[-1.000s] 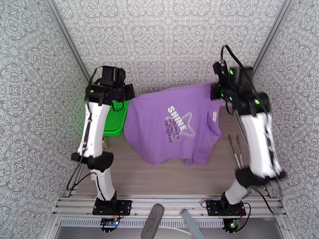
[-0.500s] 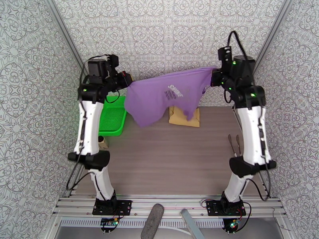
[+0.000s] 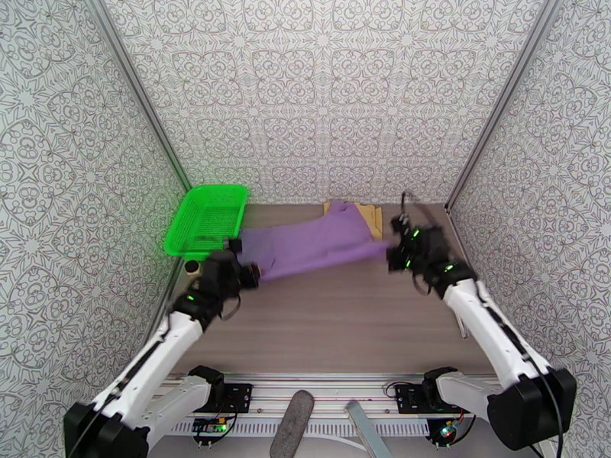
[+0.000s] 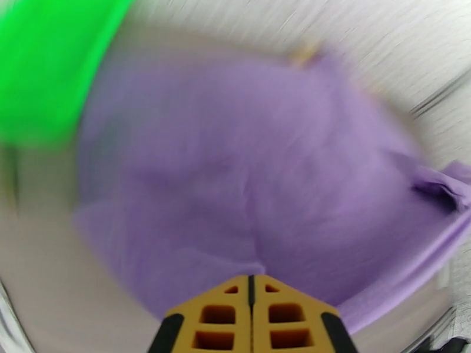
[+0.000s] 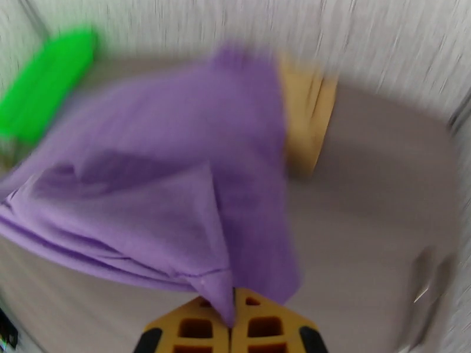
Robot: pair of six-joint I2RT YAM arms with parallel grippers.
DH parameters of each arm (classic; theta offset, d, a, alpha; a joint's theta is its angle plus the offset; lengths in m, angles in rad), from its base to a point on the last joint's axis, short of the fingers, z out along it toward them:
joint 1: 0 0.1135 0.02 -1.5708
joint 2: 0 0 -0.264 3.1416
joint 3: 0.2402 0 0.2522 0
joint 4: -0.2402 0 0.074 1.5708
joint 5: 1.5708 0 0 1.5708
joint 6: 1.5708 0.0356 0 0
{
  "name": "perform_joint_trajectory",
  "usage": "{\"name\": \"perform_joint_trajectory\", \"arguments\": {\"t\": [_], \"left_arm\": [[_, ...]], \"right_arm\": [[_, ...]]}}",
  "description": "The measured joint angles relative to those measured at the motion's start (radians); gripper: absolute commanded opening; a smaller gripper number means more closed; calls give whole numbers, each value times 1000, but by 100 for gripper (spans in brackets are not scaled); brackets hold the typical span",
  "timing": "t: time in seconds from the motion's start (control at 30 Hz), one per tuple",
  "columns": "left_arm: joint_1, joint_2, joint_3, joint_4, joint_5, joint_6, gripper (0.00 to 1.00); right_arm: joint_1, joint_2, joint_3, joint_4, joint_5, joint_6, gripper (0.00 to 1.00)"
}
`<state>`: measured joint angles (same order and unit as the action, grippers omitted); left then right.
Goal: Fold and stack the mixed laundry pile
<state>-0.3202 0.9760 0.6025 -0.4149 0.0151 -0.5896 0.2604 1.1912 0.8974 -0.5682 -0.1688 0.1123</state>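
As we look down on the table (image 3: 336, 330), the purple T-shirt (image 3: 313, 242) is stretched low across its far side. The left gripper (image 3: 246, 270) is clamped on the shirt's left edge, and the right gripper (image 3: 391, 257) is pinched on its right edge. The shirt's far part covers some of the mustard-tan garment (image 3: 374, 217), which lies flat at the table's far edge. The green basket (image 3: 206, 219) sits just left of the shirt.

top: overhead-rear, looking down | wrists: close, facing forward (both blurred) | shared: purple T-shirt (image 3: 313, 242)
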Motion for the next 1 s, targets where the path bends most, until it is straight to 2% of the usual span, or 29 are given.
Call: {"name": "perform_joint_trajectory", "arguments": {"t": [0.07, 0.1, 0.13, 0.27, 0.33, 0.37, 0.47, 0.57, 0.63, 0.7, 0.8, 0.87, 0.93, 1.0], "left_arm": [[-41, -5, -72, -9, -38, -60, 19], [-63, -13, -90, -15, -56, -80, 30], [-86, -24, -97, -29, -79, -109, 44], [-148, -91, -94, -77, -154, -190, 66], [-163, -119, -89, -114, -181, -221, 83], [-166, -130, -84, -139, -195, -235, 86], [-168, -146, -62, -205, -223, -257, 88], [-156, -122, -31, -244, -232, -264, 88], [-134, -77, -5, -252, -235, -260, 84], [-97, -5, 26, -248, -227, -240, 73], [-56, 134, 79, -229, -217, -199, 63], [-56, 218, 115, -217, -215, -177, 62], [-71, 291, 145, -200, -210, -157, 63], [-97, 342, 166, -178, -201, -141, 65]], "right_arm": [[34, -3, -68, -24, -21, 45, 0], [45, -6, -82, -34, -30, 62, 3], [55, -13, -94, -47, -43, 82, 8], [69, -49, -114, -97, -115, 163, 44], [78, -61, -127, -118, -149, 178, 54], [82, -69, -136, -130, -166, 187, 58], [88, -101, -150, -162, -201, 222, 64], [88, -115, -136, -177, -206, 242, 64], [88, -95, -103, -182, -196, 247, 63], [88, -47, -52, -177, -183, 248, 60], [88, 53, 24, -156, -171, 248, 55], [88, 121, 64, -137, -156, 249, 50], [87, 183, 94, -119, -133, 249, 40], [78, 248, 124, -105, -107, 260, 35]]}}
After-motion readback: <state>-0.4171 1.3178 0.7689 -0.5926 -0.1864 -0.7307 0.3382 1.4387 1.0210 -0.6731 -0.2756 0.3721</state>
